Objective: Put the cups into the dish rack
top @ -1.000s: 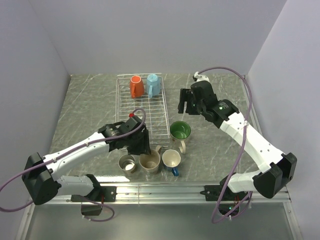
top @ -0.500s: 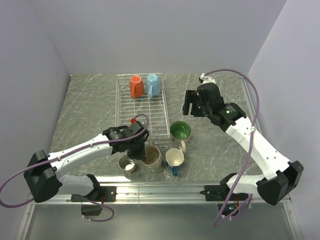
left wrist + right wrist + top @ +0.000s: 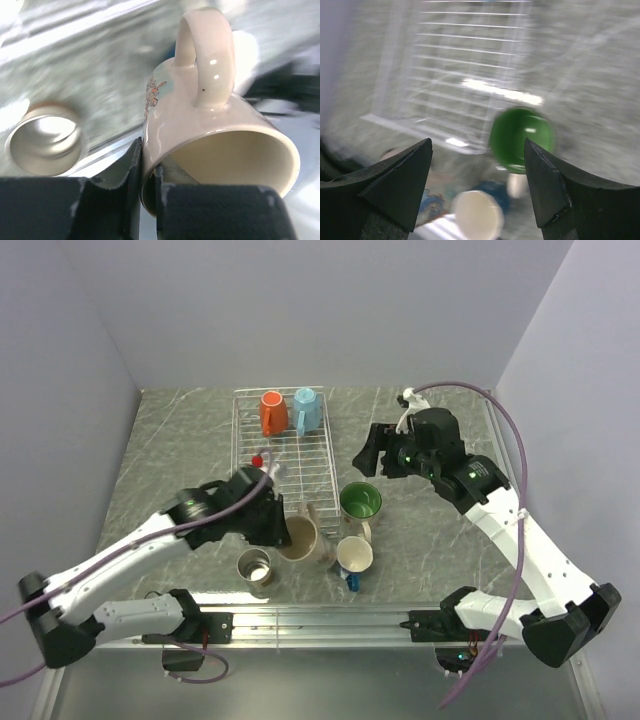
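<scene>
Down at the 6 o'clock end of the dish rack (image 3: 300,455), the left gripper (image 3: 272,523) is pinching the beige mug (image 3: 303,538) by its rim, jaws clamped tight on the wall. The mug is lying tipped on its side in that grip. In the left wrist view its handle is pointing up and its open mouth is facing the camera.

It is crowded around there. The steel mug (image 3: 254,566) is standing upright on the bench (image 3: 180,440) at 7 o'clock from the beige one, just beside it. The white mug with the blue handle (image 3: 353,558) is sitting close at 4 o'clock; I cannot tell whether the two are touching. The white mug with the green inside (image 3: 360,503) is standing at 2 o'clock, just off the rack's near right corner.

At the rack's 12 o'clock end, the orange mug (image 3: 272,413) and the light blue mug (image 3: 307,410) are sitting side by side inside the wires.

Over on the other side, the right gripper (image 3: 372,452) is hovering with its jaws wide apart, at 12 o'clock from the green-lined mug and apart from it, just beside the rack's 3 o'clock edge. Its wrist view is blurred.
</scene>
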### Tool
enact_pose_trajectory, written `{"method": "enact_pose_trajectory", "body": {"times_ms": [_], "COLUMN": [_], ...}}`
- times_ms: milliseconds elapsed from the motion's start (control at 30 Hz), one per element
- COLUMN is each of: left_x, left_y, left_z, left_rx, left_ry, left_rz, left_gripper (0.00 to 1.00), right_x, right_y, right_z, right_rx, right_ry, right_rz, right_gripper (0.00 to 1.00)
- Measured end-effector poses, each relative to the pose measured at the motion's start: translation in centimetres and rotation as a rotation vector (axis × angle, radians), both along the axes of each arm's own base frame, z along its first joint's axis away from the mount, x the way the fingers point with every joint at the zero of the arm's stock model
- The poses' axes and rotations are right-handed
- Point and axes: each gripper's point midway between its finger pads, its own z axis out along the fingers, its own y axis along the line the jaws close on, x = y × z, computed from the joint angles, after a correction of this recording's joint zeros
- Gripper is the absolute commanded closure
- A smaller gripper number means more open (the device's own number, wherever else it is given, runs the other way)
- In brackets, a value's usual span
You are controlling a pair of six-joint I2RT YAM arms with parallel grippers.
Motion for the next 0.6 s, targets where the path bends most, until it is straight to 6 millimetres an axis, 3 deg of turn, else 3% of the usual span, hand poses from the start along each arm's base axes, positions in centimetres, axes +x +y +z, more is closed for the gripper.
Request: {"method": "enact_pose_trajectory", "body": {"times_ms": [167, 300, 433, 600], "left_x": [-0.4, -1.3, -1.9, -1.9], "left_y": [-1.4, -1.3, -1.6, -2.1], "left_z": [10.8, 16.3, 17.9, 16.0], "left_rx": [-0.380, -0.591, -0.669, -0.677], "left_ry": [-0.202, -0.303, -0.320, -0.255], "left_rz": [-0.077, -0.131, -0.167, -0.164], "left_gripper": [1.00, 1.00, 1.00, 1.00], "right_x": [-1.8, -3.0, -4.1, -5.1], "right_y": [4.1, 6.7, 8.0, 8.5], "right_z": [3.6, 6.7, 9.4, 11.2], "right_rx": [0.230, 0.402, 0.559, 0.745], "right_ry": [-0.005, -0.004, -0.007, 0.025], "right_rz": [0.203, 0.339, 0.446, 0.537], "right_gripper": [0.20, 0.20, 0.19, 0.20]}}
